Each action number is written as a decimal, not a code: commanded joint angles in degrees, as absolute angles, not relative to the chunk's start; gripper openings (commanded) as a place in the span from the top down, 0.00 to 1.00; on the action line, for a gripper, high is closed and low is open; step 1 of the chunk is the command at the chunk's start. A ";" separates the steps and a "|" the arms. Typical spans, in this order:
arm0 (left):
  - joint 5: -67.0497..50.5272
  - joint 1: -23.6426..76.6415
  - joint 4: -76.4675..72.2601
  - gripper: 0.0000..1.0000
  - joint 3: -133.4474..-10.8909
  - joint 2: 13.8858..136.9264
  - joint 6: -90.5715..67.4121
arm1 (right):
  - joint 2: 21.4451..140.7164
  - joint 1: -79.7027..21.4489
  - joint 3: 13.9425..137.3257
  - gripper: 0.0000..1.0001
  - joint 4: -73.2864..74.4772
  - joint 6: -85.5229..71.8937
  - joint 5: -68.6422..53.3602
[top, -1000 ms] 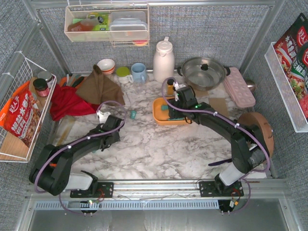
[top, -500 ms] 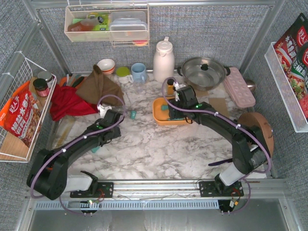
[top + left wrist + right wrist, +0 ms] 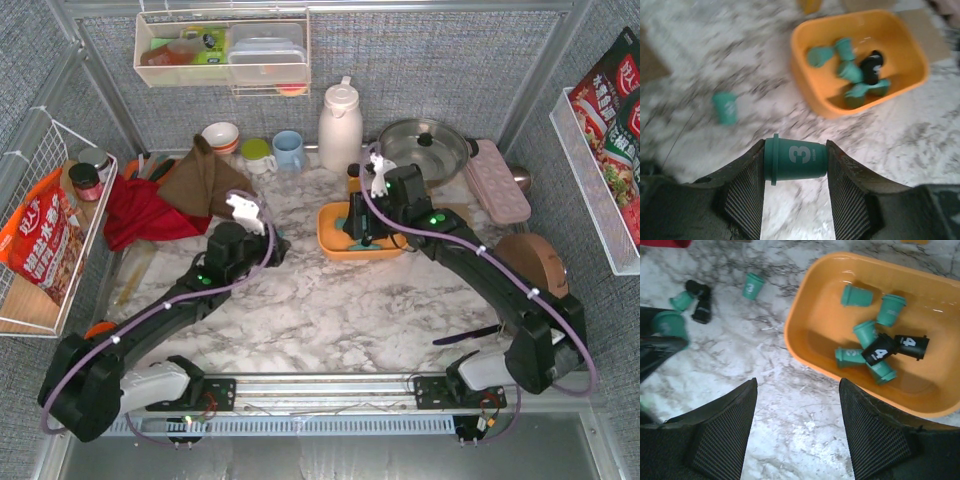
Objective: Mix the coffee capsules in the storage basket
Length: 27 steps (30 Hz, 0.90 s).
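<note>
The orange storage basket [image 3: 328,234] sits at mid-table and holds several teal capsules [image 3: 866,332] and two black ones [image 3: 881,353]. It also shows in the left wrist view [image 3: 807,70]. My left gripper [image 3: 262,240] is just left of the basket, above the marble, shut on a teal capsule [image 3: 795,160] marked 3 and lying sideways between the fingers. My right gripper [image 3: 358,228] hangs over the basket's left edge, open and empty [image 3: 797,390]. Loose on the marble are a teal capsule [image 3: 753,286], another teal one [image 3: 681,301] and two black ones [image 3: 701,310].
A steel pot [image 3: 420,150], a white thermos [image 3: 340,125] and a pink egg tray [image 3: 497,180] stand behind the basket. Red cloth [image 3: 140,212] and brown cloth [image 3: 205,180] lie at the left. A blue cup [image 3: 289,150] is at the back, and a wire rack [image 3: 40,230] on the left wall.
My left arm has reached forward and right toward the basket. My right gripper has risen above the basket.
</note>
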<state>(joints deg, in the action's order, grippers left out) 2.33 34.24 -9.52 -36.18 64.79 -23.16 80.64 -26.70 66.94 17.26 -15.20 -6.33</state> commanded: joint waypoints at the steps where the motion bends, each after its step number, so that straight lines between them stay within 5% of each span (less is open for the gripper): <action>1: -9.14 36.41 -30.27 0.52 -35.61 67.83 -12.53 | 77.88 -26.97 68.77 0.30 19.99 -17.02 -12.06; 8: -21.56 42.17 -51.44 0.48 -32.64 74.16 1.90 | 75.23 -28.82 69.95 0.31 20.05 -19.26 -16.96; 27: -23.89 46.31 -58.62 0.47 -33.76 78.97 9.49 | 77.73 -31.20 69.25 0.46 19.62 -19.46 -22.90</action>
